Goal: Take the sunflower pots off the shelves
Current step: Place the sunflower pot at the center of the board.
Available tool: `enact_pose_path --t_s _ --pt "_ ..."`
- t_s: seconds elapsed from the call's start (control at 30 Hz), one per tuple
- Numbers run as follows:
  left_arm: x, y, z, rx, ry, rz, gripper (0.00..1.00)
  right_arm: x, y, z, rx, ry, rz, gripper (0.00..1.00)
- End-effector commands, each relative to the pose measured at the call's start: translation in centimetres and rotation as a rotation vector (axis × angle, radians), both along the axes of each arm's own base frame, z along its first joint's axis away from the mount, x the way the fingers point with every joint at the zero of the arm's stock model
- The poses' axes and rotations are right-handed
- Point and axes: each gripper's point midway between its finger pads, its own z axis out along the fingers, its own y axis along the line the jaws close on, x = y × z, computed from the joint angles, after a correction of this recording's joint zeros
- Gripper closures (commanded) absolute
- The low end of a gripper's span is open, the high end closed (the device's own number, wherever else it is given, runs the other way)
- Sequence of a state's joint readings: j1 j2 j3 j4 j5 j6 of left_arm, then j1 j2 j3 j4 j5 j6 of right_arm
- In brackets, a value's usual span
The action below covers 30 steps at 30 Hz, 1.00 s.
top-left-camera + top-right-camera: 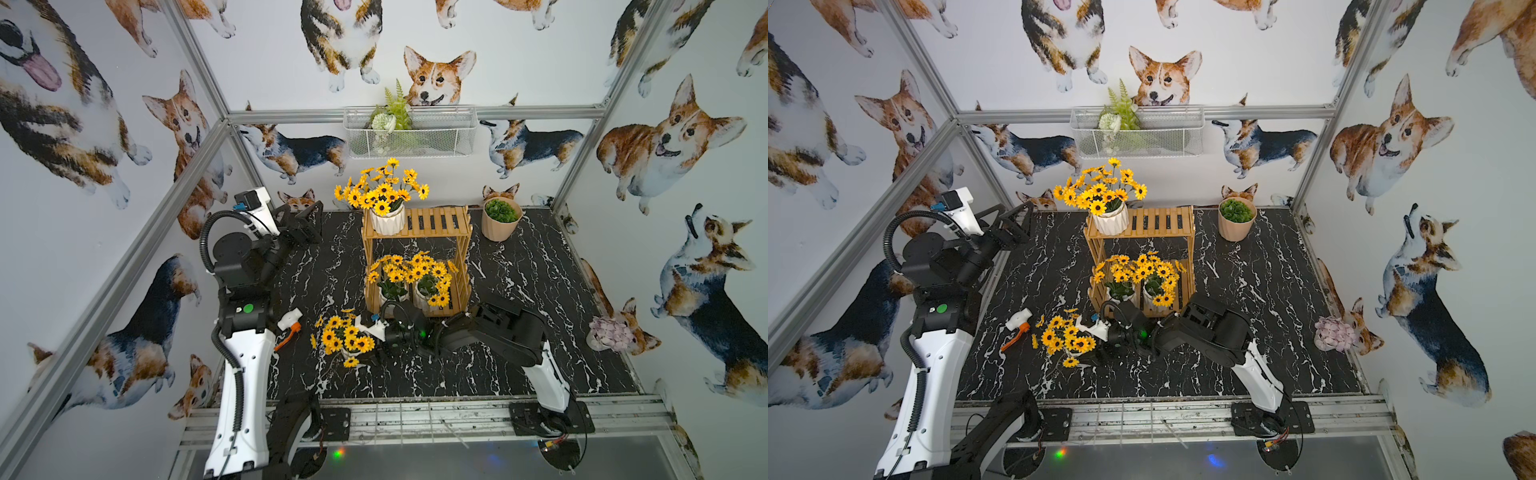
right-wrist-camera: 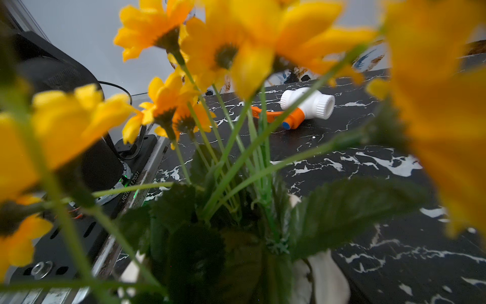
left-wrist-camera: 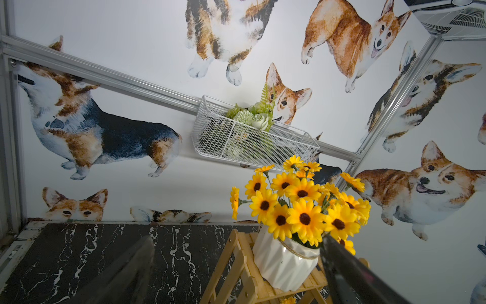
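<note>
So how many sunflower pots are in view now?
4 pots: one on the top shelf, two side by side on the lower shelf, one on the table in front. None seems hidden.

In a top view I see free passage over the bare right half of the shelves [image 1: 440, 222] and across the open table [image 1: 528, 282] at centre right, while a sunflower pot [image 1: 387, 220] fills the top board's left, two more pots [image 1: 409, 276] crowd the lower tier, and the right arm [image 1: 494, 328] bars the lower centre.
</note>
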<state>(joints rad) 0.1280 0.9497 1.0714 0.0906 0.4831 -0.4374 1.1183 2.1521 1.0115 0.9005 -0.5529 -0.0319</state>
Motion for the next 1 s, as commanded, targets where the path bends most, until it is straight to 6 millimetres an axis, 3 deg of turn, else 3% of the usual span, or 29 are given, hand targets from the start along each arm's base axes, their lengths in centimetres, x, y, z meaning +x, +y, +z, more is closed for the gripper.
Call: enact_pose_path --t_s 0.0,0.4,0.97 --pt "-0.1 -0.1 0.6 0.000 -0.024 -0.003 0.00 -0.5 -0.5 -1.5 -0.075 0.024 0.013 0.04" --pt "-0.1 -0.1 0.6 -0.002 -0.025 -0.005 0.00 -0.5 -0.6 -1.6 -0.067 0.017 0.015 0.00" --pt "-0.1 -0.1 0.6 -0.002 -0.026 -0.004 0.00 -0.8 -0.7 1.0 0.010 -0.008 0.028 0.00"
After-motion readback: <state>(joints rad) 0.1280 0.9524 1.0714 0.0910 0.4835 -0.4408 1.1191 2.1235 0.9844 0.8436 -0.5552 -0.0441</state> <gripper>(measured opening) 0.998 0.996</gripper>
